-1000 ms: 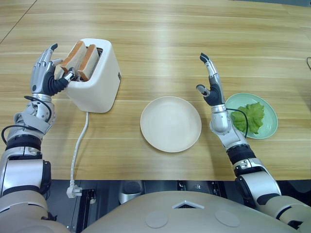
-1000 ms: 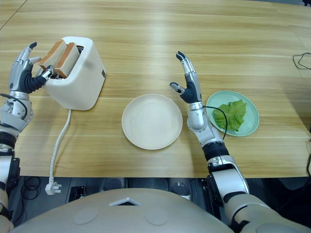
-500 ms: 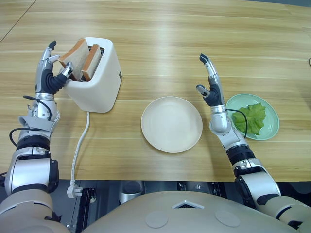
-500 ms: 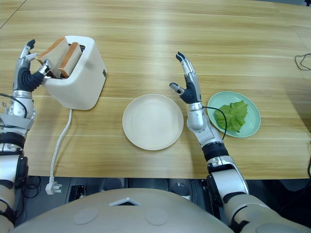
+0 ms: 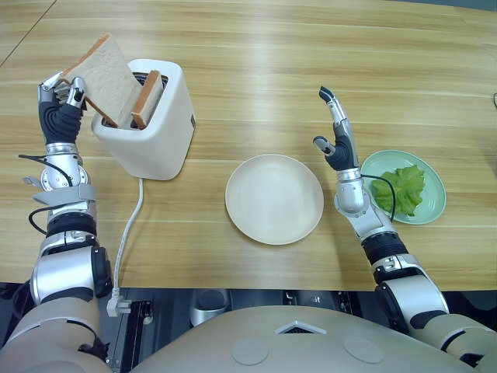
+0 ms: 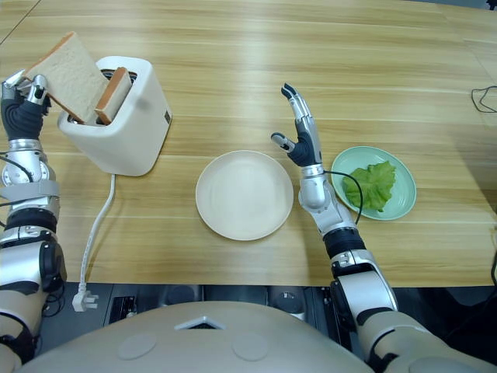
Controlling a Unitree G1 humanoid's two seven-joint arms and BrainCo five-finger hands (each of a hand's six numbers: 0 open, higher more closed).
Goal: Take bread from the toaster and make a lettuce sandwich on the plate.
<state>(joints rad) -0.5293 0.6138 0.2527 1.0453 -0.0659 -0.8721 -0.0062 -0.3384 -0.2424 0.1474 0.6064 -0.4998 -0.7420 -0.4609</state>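
Altogether two bread slices show: the held slice (image 5: 105, 78), pale with a brown crust, is gripped by the curled fingers of the left hand (image 5: 58, 109) and tilts over the left edge of the one white toaster (image 5: 159, 140). The other slice (image 5: 147, 99) stands in its slot. Two plates sit on the desk (image 5: 311, 62): a bare cream plate (image 5: 274, 198) and a green plate (image 5: 431, 206) carrying one lettuce leaf (image 5: 400, 186). Between them the right hand (image 5: 338, 140) stands upright, fingers straight, holding nothing.

wooden table (image 5: 311, 47), toaster (image 5: 161, 134), cream plate (image 5: 274, 199), green dish (image 5: 388, 158)
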